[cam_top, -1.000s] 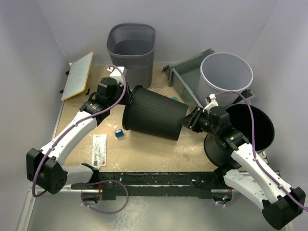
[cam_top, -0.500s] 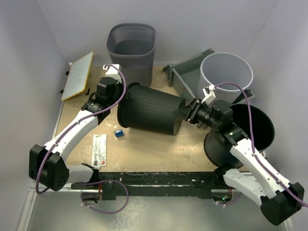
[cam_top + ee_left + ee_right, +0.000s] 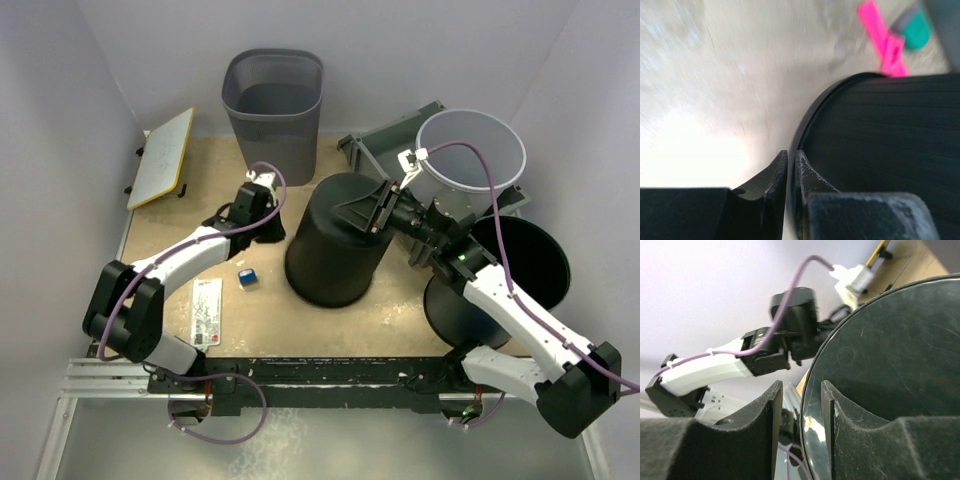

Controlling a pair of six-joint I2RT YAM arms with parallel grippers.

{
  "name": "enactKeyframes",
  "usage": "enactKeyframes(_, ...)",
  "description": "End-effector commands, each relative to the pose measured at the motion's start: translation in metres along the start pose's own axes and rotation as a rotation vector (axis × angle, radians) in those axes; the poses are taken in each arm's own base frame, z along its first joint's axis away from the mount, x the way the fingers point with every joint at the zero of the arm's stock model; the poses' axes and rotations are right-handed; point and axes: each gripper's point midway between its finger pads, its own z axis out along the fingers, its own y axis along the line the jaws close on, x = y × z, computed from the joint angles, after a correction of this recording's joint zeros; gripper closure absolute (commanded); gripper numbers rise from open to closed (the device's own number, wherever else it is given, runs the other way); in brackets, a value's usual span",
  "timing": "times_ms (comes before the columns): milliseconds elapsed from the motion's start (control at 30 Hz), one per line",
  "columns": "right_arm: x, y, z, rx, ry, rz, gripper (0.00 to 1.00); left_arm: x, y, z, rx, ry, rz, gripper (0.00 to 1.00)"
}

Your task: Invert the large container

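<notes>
The large container (image 3: 330, 250) is a black ribbed bucket. It is still tilted at the table's middle with its flat base upward and its wide rim down. My right gripper (image 3: 368, 210) straddles the edge of the base. In the right wrist view (image 3: 801, 385) one finger lies over the base (image 3: 900, 350) and the other stands off the side wall with a gap, so it is open. My left gripper (image 3: 272, 226) sits low beside the container's left rim. In the left wrist view (image 3: 791, 151) its fingers are almost together, with the rim (image 3: 880, 130) just past them.
A dark grey square bin (image 3: 274, 95) stands at the back. A pale grey round bucket (image 3: 470, 150), a grey tray (image 3: 385, 150) and a black round bin (image 3: 525, 265) crowd the right. A whiteboard (image 3: 162, 155), a small blue item (image 3: 246, 277) and a white card (image 3: 207, 312) lie on the left.
The container has swung from lying on its side toward base-up. My right gripper rose and moved back with the base. My left gripper dropped low beside the rim.
</notes>
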Motion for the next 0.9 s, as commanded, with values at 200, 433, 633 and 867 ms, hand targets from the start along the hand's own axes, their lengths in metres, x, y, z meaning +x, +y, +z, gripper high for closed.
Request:
enactKeyframes(200,0.012,0.009,0.01,-0.062,0.045,0.006,0.59,0.029,-0.01,0.002,0.048,0.111,-0.063,0.94)
enactKeyframes(433,0.007,0.001,0.002,0.025,0.043,-0.08,0.52,0.001,-0.009,-0.019,0.001,0.049,-0.058,0.89)
enactKeyframes(633,-0.018,-0.03,-0.028,0.334,0.02,-0.266,0.42,-0.009,0.027,-0.03,-0.207,0.029,-0.063,0.86)
enactKeyframes(867,-0.032,-0.079,-0.082,0.705,0.004,-0.373,0.3,-0.02,0.034,-0.056,-0.252,0.001,-0.076,0.82)
